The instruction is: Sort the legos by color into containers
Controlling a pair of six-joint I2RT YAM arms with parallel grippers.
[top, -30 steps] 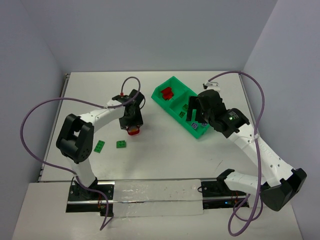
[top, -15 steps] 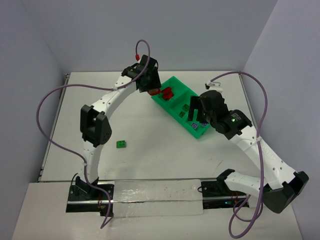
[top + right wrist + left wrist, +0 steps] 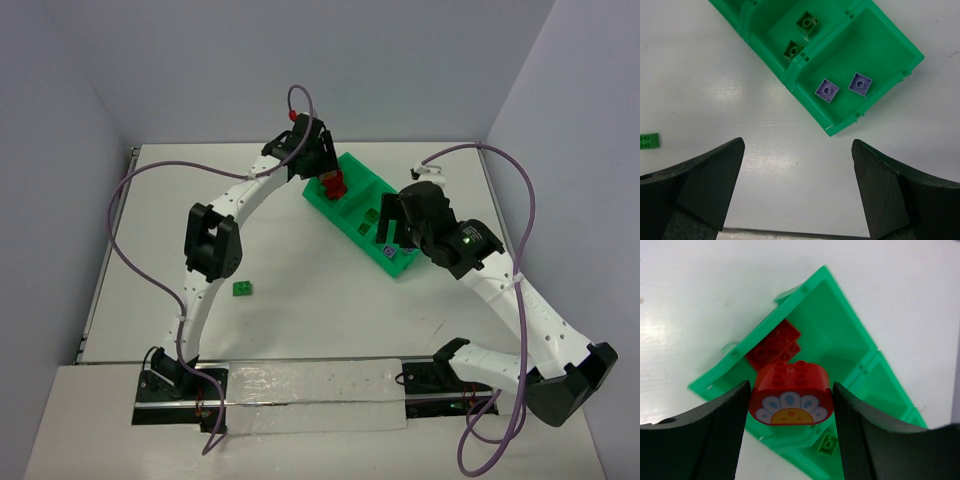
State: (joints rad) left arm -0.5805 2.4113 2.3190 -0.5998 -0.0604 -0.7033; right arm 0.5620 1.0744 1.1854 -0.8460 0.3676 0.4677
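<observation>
Tray (image 3: 885, 47) bright green. Rounded brick (image 3: 790, 395) red, face printed with pale-blue petals round a yellow-orange centre. Square bricks (image 3: 860, 83) purple; small bricks (image 3: 807, 22) olive green. Desk (image 3: 330, 300) white.

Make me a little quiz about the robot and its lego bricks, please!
1. True or false: the left gripper is holding a red brick with a flower picture on it.
2. How many purple bricks lie in the tray? A) one B) two C) four
3. What colour are the two bricks lying on the table?

Key: 1 true; 2 B; 3 green.
</observation>
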